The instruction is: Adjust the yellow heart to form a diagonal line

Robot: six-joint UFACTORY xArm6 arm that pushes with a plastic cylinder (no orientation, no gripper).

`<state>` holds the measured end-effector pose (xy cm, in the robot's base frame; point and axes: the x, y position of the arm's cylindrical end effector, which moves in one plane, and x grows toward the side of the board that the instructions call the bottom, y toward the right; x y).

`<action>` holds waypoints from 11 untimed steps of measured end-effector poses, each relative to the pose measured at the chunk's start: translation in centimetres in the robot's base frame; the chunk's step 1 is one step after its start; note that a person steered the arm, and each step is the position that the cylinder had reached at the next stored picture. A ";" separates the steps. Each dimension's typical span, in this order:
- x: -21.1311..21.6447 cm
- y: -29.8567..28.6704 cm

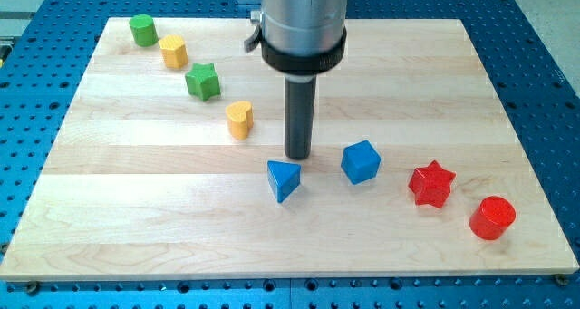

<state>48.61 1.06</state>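
— Eight blocks sat on the wooden table (136, 164), right?

— Yes. Four ran down from the upper left of the frame: a green cylinder (141, 30) nearest the corner, then a yellow hexagonal block (173, 51) just below and right of it, then a green star (203, 81), then the yellow heart (239, 120).

— So where exactly was the heart?

— Left of centre, upright, apart from the green star and lying lower and to the right of it. The four made a slanted row, each one lower and further right than the one before.

— And the other four?

— Across the lower half. A blue triangular block (283, 179) was just below centre, a blue cube (360, 161) to its right, a red star (430, 184) further right, and a red cylinder (492, 217) toward the lower right corner.

— Where was my tip (299, 157)?

— Near the centre, right of the yellow heart with bare wood between them. It stood just above the blue triangular block, very close; contact could not be judged. The blue cube was to its right, apart.

— Was the hand released or clenched?

— Neither could be said: the arm ended in a plain dark rod under a grey housing (304, 19), with no hand to be seen
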 end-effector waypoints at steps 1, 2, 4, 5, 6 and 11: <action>2.3 0.7; 1.4 4.2; -2.6 1.2; -3.6 -6.3; -0.8 -9.6; 7.9 -15.9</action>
